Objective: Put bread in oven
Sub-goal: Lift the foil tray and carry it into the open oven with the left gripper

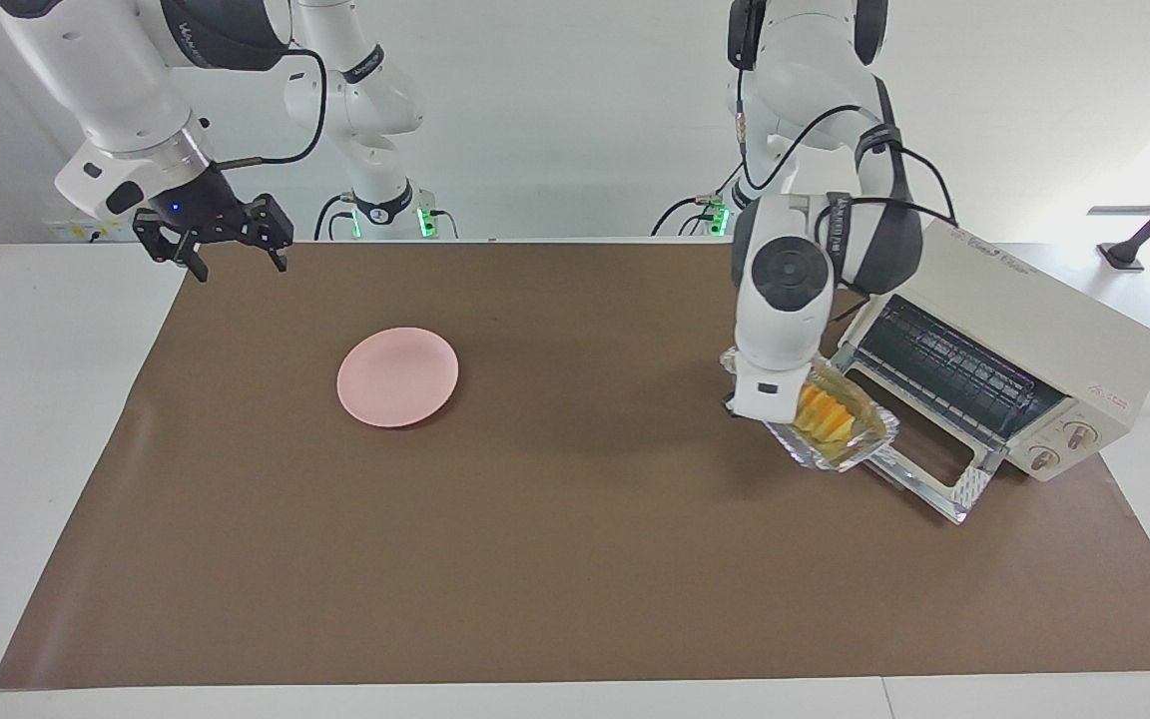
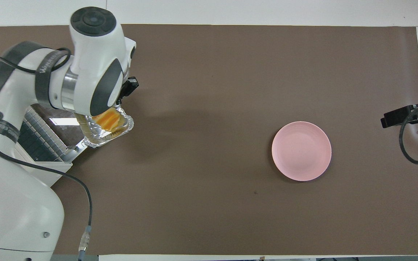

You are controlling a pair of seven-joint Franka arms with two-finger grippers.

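At the counter's left-arm end, my left gripper, fingers hidden so I cannot tell its grip, holds over the oven door a flimsy foil tray with the soft, light bread. I'd grip the tray's rim. My right gripper waits wide open, empty, over the right-arm end.

Bread in tray at the open oven, plate mid-mat.

The oven stands at the left arm's end of the mat, its door dropped open. The tray is held up over the door, beside the oven's mouth, with the bread in it, under the left arm's wrist. The plate lies well apart, toward the right arm's end. The right gripper hangs over the middle of that end's mat edge.
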